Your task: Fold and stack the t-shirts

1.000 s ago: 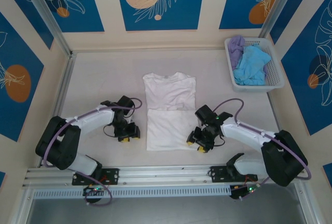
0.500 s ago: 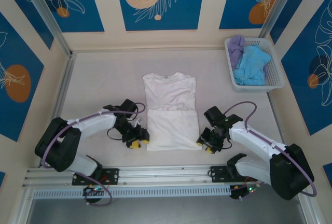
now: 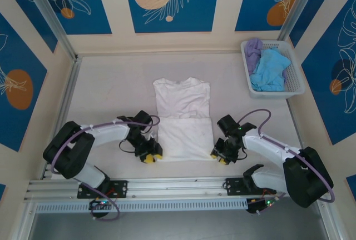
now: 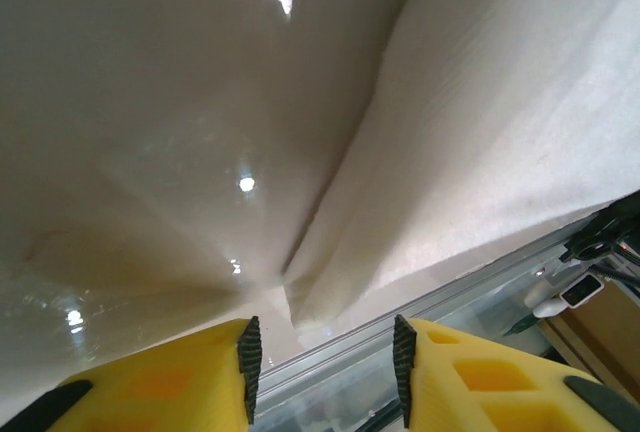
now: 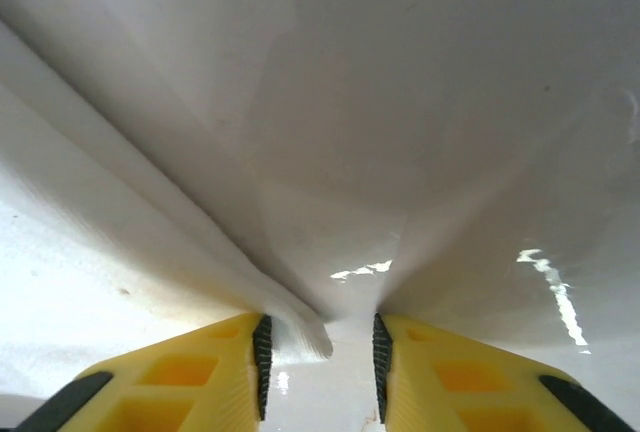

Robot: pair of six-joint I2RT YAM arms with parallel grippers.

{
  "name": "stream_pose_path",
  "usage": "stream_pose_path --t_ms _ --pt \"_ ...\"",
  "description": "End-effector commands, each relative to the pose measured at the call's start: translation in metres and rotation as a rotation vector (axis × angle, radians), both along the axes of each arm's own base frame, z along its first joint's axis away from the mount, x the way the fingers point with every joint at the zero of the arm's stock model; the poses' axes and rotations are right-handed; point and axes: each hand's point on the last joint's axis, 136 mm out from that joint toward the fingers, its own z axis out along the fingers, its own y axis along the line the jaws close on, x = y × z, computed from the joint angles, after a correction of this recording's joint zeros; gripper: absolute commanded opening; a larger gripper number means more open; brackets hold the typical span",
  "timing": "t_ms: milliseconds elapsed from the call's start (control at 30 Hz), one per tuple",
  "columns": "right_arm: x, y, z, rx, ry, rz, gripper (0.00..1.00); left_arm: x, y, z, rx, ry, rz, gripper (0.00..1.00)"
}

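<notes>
Pale table (image 3: 105, 90), blue-panelled walls behind. Nearest me, my left gripper (image 3: 149, 156) and right gripper (image 3: 222, 158) both have jaws parted, nothing pinched. Each faces a near corner of the white t-shirt (image 3: 182, 106) lying between them, its length running away from me. Far right, the basket (image 3: 276, 93).

Nothing readable here, honestly. The blue wall panels (image 3: 194, 6) just have flower outlines and orange circles, no lettering. The white t-shirt (image 3: 182, 119) looks plain from up top too.
</notes>
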Motion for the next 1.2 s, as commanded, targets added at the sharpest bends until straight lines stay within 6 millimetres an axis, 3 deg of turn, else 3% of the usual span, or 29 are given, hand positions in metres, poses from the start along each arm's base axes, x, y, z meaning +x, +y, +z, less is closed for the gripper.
stream_pose_path --t_ms 0,167,400,633,733,933,1167 --pt "-0.004 0.003 -0.001 0.015 0.022 0.022 0.33 -0.007 0.002 -0.004 0.026 0.027 -0.011 0.39" --pt "-0.003 0.004 -0.001 0.013 0.027 0.023 0.3 -0.007 0.004 -0.008 0.052 0.023 -0.017 0.38" --pt "-0.001 0.004 -0.001 0.009 0.024 0.031 0.2 0.005 -0.003 -0.011 0.073 0.007 -0.028 0.23" --pt "-0.002 0.005 -0.002 0.003 0.039 0.045 0.07 0.025 0.004 -0.011 0.167 -0.08 -0.062 0.0" --pt "-0.002 0.006 0.001 0.006 0.031 0.055 0.0 0.028 0.015 -0.008 0.224 -0.116 -0.101 0.0" --pt "-0.011 0.013 0.012 0.034 0.003 0.105 0.0 0.01 0.031 0.008 0.251 -0.114 -0.139 0.0" --pt "-0.043 0.025 0.019 0.073 0.0 0.164 0.0 -0.029 0.04 0.019 0.218 -0.037 -0.144 0.0"
